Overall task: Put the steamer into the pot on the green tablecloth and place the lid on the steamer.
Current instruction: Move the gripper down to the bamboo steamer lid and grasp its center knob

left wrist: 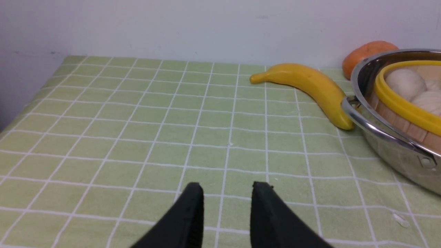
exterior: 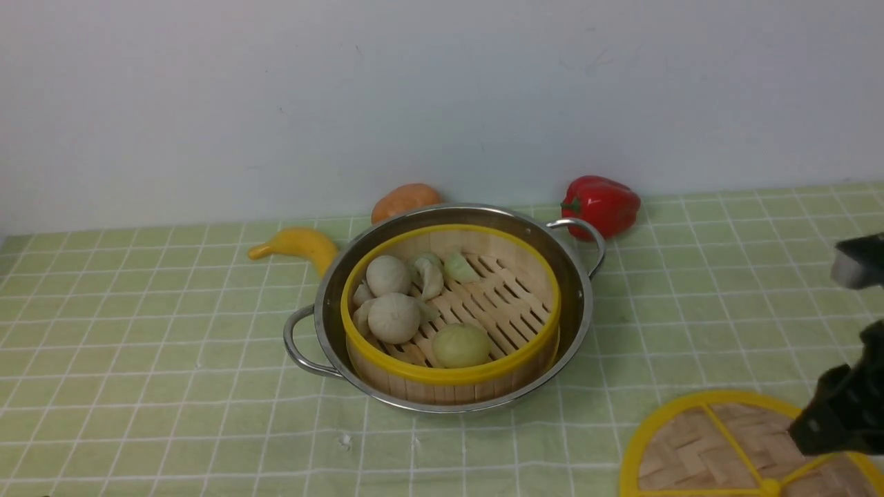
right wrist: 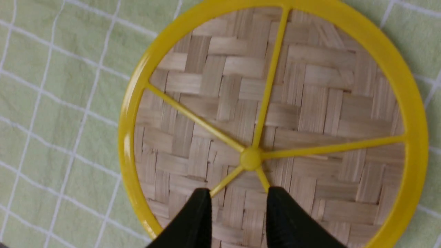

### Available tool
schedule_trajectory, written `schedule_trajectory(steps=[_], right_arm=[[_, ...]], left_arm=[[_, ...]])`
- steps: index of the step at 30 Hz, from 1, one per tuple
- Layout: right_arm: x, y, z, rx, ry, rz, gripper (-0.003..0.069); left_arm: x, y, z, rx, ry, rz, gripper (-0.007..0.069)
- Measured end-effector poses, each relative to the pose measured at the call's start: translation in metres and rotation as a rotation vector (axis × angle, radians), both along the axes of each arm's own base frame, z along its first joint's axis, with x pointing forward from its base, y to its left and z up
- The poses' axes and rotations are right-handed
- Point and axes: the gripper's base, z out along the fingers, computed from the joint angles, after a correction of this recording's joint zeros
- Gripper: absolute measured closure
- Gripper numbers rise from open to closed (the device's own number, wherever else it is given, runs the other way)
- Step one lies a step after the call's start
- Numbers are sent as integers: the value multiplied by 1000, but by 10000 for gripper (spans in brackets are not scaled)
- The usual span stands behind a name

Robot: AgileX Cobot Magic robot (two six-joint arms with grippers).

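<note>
The pot (exterior: pixel 579 304) stands mid-cloth with the steamer (exterior: pixel 449 376) already seated inside it. The steamer is uncovered, with buns (exterior: pixel 394 317) on its slats. It sits toward the pot's near-left side, so a crescent of bare steel shows at the far right.

Behind the pot, the back edge of the cloth (exterior: pixel 138 345) meets the wall, and that strip is crowded. A banana (exterior: pixel 297 245) is on the left, an orange fruit (exterior: pixel 404 200) is in the middle and a pepper (exterior: pixel 601 206) is on the right. The banana's end lies just beside the pot's left handle; I cannot tell whether they touch.

Left of the pot there is wide bare cloth running out to the cloth's left edge. Between the pot and the lid (exterior: pixel 697 449) there is a clear band of cloth. The lid lies flat at the near right, and the frame's lower edge cuts it off.

My right arm comes in from the right edge. Its right gripper (right wrist: pixel 239 193) points almost straight down over the lid, fingers spread, tips just beside the hub — gripping nothing. I cannot tell whether the tips touch the weave.

The left gripper (left wrist: pixel 228 187) is low and near level, aimed across the bare cloth toward the wall, with the pot off to its right. Its fingers stand apart with only cloth between them — nothing held.
</note>
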Motion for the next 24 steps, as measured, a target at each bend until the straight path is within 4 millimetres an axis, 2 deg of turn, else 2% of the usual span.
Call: schedule_trajectory(steps=[5, 10, 15, 19, 24], right_arm=[[15, 6, -18, -29, 100, 38, 408], [16, 29, -38, -145, 164, 139, 407], [17, 41, -41, -252, 126, 133, 407], [20, 41, -40, -290, 104, 115, 406], [24, 42, -52, -307, 144, 119, 406]], left_arm=[[0, 0, 0, 0, 0, 0, 417], [0, 0, 0, 0, 0, 0, 413], [0, 0, 0, 0, 0, 0, 402], [0, 0, 0, 0, 0, 0, 403], [0, 0, 0, 0, 0, 0, 391]])
